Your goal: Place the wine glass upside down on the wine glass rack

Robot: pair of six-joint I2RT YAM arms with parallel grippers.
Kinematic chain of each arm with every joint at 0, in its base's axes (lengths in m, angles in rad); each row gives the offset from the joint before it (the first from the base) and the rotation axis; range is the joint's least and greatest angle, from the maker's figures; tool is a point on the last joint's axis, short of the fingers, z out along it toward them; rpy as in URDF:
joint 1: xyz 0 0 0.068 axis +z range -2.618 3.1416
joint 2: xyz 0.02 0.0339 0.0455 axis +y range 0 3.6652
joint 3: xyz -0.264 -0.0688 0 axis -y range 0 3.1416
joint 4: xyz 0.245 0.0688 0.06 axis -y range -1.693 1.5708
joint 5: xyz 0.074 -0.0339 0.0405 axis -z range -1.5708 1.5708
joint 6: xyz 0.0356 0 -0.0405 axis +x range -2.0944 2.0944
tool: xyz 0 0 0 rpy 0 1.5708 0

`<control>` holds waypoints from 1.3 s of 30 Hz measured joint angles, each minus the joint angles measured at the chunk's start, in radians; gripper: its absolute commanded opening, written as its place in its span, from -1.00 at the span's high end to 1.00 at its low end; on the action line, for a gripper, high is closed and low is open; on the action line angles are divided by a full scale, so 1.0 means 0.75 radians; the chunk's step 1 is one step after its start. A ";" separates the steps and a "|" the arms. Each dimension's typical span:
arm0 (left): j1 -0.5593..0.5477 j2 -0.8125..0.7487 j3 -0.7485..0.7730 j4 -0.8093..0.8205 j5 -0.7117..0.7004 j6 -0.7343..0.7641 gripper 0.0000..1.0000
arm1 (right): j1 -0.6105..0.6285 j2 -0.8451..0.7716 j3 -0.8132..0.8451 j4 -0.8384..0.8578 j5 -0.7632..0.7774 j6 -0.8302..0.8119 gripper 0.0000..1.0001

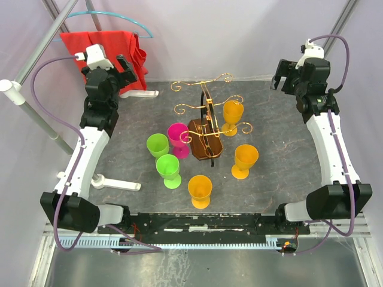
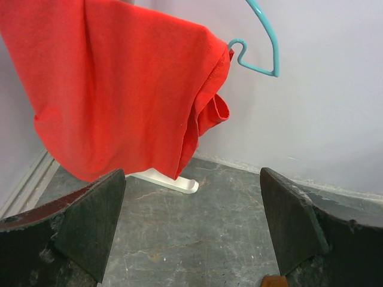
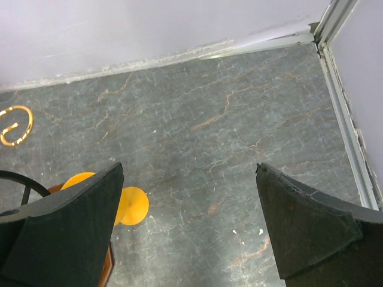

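The wine glass rack point(image 1: 205, 122) stands mid-table, thin gold scroll arms over a dark brown wooden base point(image 1: 203, 142). Several plastic wine glasses stand upright around it: three orange ones point(image 1: 233, 113) point(image 1: 245, 160) point(image 1: 200, 190), two green point(image 1: 158, 145) point(image 1: 169, 170) and a magenta one point(image 1: 178, 137). No glass hangs from the rack. My left gripper point(image 1: 127, 68) point(image 2: 191, 197) is raised at the far left, open and empty. My right gripper point(image 1: 281, 74) point(image 3: 189, 185) is raised at the far right, open and empty. An orange glass foot point(image 3: 131, 205) and a gold scroll point(image 3: 15, 124) show at the left in the right wrist view.
A red cloth point(image 1: 114, 51) point(image 2: 119, 84) hangs on a teal hanger point(image 2: 266, 42) at the back left, just beyond the left gripper. White stand feet lie at the back left point(image 1: 136, 93) point(image 2: 170, 180) and front left point(image 1: 116, 182). Walls close off the back and sides.
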 measured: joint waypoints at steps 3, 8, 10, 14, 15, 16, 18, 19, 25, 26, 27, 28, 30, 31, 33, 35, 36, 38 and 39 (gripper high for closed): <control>0.000 -0.016 -0.021 0.005 -0.009 0.015 -0.98 | 0.000 0.004 0.002 -0.036 -0.015 -0.022 -0.99; 0.000 -0.009 -0.015 -0.040 0.043 0.051 -0.98 | 0.002 0.074 0.083 -0.166 -0.024 -0.025 -0.95; 0.001 -0.002 -0.011 -0.064 0.100 0.066 -0.98 | 0.002 0.121 0.133 -0.225 -0.030 -0.021 -0.91; 0.000 0.014 -0.010 -0.077 0.237 0.070 -0.98 | 0.002 0.181 0.155 -0.317 -0.082 0.000 -0.83; 0.000 0.019 -0.010 -0.079 0.267 0.070 -0.98 | 0.002 0.195 0.155 -0.339 -0.102 0.009 -0.82; 0.000 0.022 -0.010 -0.079 0.285 0.069 -0.98 | 0.002 0.208 0.155 -0.358 -0.125 0.018 -0.80; 0.000 0.031 -0.010 -0.080 0.322 0.065 -0.98 | 0.003 0.234 0.152 -0.379 -0.178 0.037 -0.78; 0.000 0.036 -0.010 -0.080 0.337 0.056 -0.98 | 0.004 0.242 0.149 -0.380 -0.198 0.046 -0.78; 0.000 0.055 -0.036 -0.066 0.398 -0.043 -0.98 | 0.107 0.331 0.124 -0.358 -0.260 0.096 -0.79; 0.000 0.061 -0.038 -0.066 0.406 -0.055 -0.98 | 0.130 0.350 0.125 -0.351 -0.263 0.097 -0.78; 0.000 0.069 -0.039 -0.066 0.411 -0.064 -0.98 | 0.155 0.372 0.130 -0.350 -0.268 0.097 -0.78; 0.000 0.078 -0.039 -0.066 0.415 -0.078 -0.98 | 0.177 0.398 0.138 -0.351 -0.272 0.097 -0.78; 0.000 0.091 -0.047 -0.066 0.418 -0.092 -0.98 | 0.215 0.448 0.153 -0.355 -0.275 0.094 -0.75; 0.000 0.092 -0.052 -0.065 0.418 -0.096 -0.98 | 0.227 0.471 0.156 -0.354 -0.272 0.094 -0.72; 0.000 0.092 -0.065 -0.065 0.417 -0.102 -0.98 | 0.236 0.497 0.156 -0.356 -0.271 0.095 -0.62; 0.000 0.092 -0.075 -0.065 0.414 -0.107 -0.98 | 0.241 0.517 0.156 -0.357 -0.270 0.092 -0.46; 0.000 0.092 -0.080 -0.065 0.411 -0.109 -0.98 | 0.243 0.524 0.156 -0.357 -0.270 0.090 -0.35; 0.000 0.092 -0.087 -0.066 0.408 -0.113 -0.98 | 0.244 0.539 0.157 -0.358 -0.269 0.083 -0.14; 0.000 0.092 -0.090 -0.066 0.407 -0.114 -0.98 | 0.244 0.545 0.157 -0.359 -0.267 0.081 0.02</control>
